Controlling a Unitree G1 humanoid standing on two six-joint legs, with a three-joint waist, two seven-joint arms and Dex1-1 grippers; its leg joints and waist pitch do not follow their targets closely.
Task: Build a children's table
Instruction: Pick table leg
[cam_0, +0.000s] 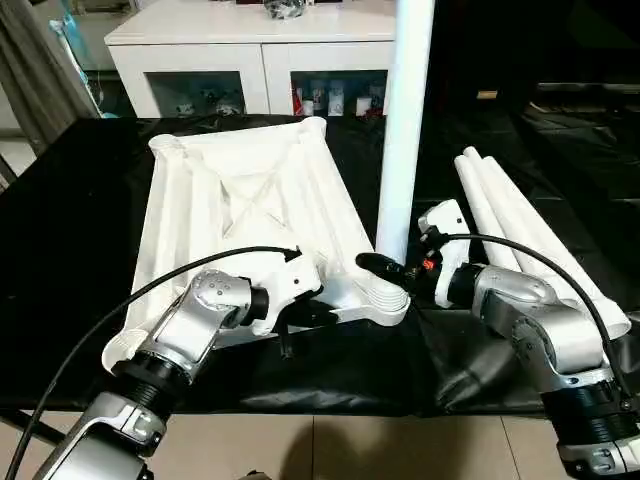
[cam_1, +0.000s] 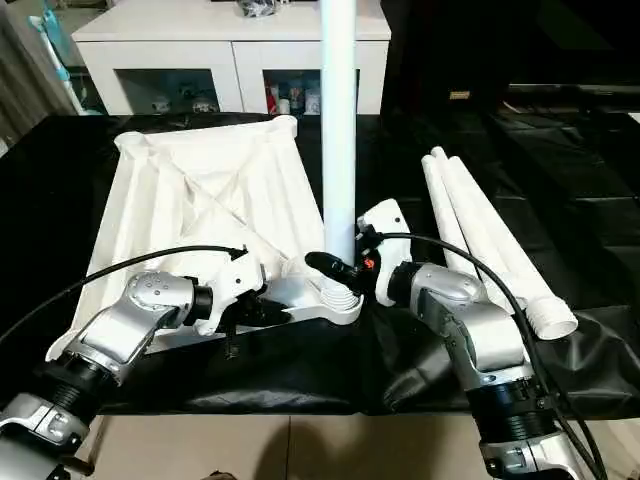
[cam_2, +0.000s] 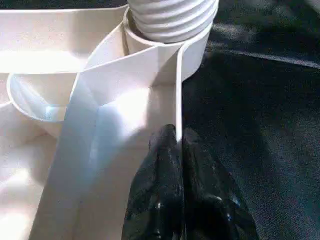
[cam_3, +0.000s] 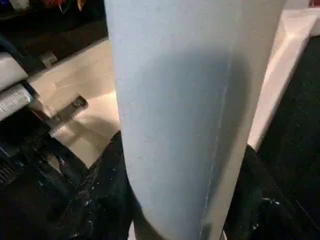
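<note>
Now the right claw (cam_1: 340, 268), wrapped around the tall white plastic tube leg (cam_1: 338, 130), should keep it straight and twist it into the round corner socket (cam_2: 167, 47) just beyond the left claw (cam_2: 176, 145), pinched shut on the upside-down white ribbed tabletop (cam_0: 250, 190) rim; no writing to read.

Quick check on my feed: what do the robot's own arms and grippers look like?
Both forearms are silver metal with black ribbed collars. Each carries a white wrist housing and a thin black cable looping back. The left gripper and right gripper have glossy black fingers; a small red mark sits by the right one.
</note>
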